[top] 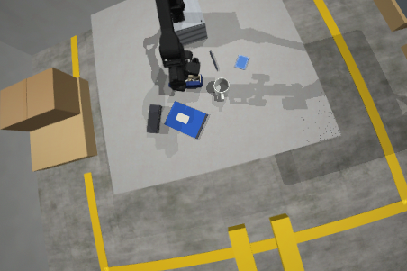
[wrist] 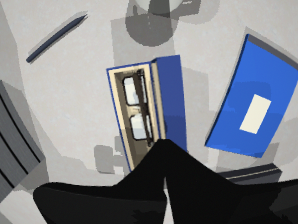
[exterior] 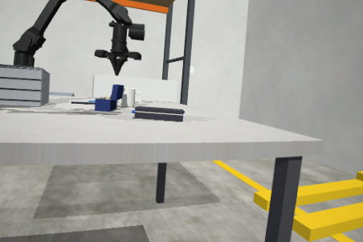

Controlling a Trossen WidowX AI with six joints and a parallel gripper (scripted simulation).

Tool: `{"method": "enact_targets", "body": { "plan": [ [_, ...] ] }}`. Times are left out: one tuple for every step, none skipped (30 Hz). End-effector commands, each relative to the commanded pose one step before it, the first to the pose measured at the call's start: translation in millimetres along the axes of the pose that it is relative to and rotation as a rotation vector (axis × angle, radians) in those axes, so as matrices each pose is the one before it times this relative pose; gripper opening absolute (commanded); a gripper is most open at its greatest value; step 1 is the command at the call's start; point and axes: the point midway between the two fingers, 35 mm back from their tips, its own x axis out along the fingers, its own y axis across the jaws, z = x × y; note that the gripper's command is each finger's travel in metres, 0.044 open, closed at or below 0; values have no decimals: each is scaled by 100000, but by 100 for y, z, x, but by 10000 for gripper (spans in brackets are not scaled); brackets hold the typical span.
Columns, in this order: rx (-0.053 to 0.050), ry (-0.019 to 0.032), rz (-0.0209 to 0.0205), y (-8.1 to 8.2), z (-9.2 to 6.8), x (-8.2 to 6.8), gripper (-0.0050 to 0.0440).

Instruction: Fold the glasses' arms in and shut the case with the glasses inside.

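Half the case (wrist: 143, 112), apparently, under fingers.

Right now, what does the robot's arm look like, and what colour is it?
The arm is all matte black, made of chunky jointed links. The gripper tapers to a narrow point, with a short bar across its top. No cables or markings show.

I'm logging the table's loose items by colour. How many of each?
Blue: 3 - glasses case, book, small card
Dark: 2 - pen, block
White: 1 - mug
Total: 6
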Motion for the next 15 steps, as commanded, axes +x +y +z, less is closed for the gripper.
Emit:
{"method": "enact_targets", "body": {
  "plan": [
    [-11150, -101, -74, -634, -58, 132, 0],
    [-3477, -5, -11, -115, -27, 9, 0],
    [-3477, -4, -11, -114, -31, 9, 0],
    [-3477, -4, -12, -112, -36, 9, 0],
    [-3477, -4, -12, -111, -40, 10, 0],
    [-3477, -3, -12, -109, -44, 10, 0],
    [-3477, -3, -12, -107, -48, 10, 0],
    [-3477, -2, -12, -105, -52, 11, 0],
    [-3477, -2, -12, -103, -56, 11, 0],
    [-3477, -1, -12, -100, -60, 11, 0],
    [0, 0, 0, 0, 0, 0, 0],
    [0, 0, 0, 0, 0, 0, 0],
    [-3477, -1, -12, -98, -63, 12, 0],
    [-3477, 0, -12, -95, -67, 12, 0],
    [-3477, 0, -12, -93, -71, 12, 0]
  ]
}}
